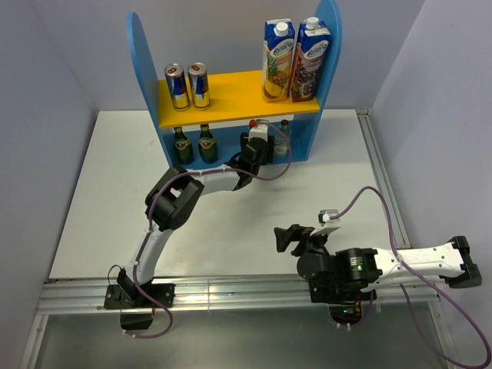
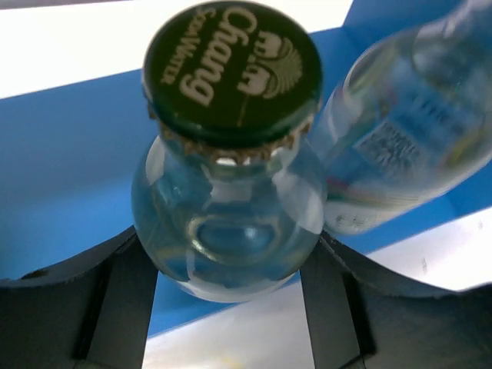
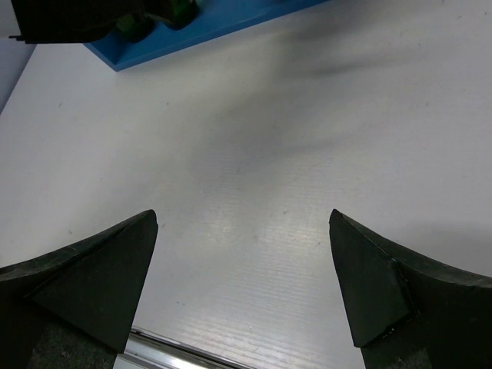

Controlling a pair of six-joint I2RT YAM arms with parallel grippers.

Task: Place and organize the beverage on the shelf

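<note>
The shelf (image 1: 142, 61) is seen at the upper centre of the top view, at the far edge of the tabletop (image 1: 108, 192). On its yellow upper board (image 1: 238, 96), two cans (image 1: 176, 86) are placed side by side at the left, and two cartons (image 1: 277, 60) are placed at the right. On the lower level, two green bottles (image 1: 182, 146) are lined up at the left.

The left tool (image 1: 257, 147) is reached into the right half of the lower level. In the left wrist view, a clear bottle (image 2: 231, 223) with a dark cap is clamped between the black fingers (image 2: 115, 300), one pressed against each side of its shoulder. Whether its base is set on the shelf floor cannot be told. A second clear bottle (image 2: 407, 131) is seen just beside it, at the upper right of that frame, in front of the blue back. Whether the two are touching cannot be told.

The right tool (image 1: 290, 238) is held low over bare tabletop at the lower centre of the top view, well apart from the shelf. Its jaws are spread wide apart, and nothing is held between them.
</note>
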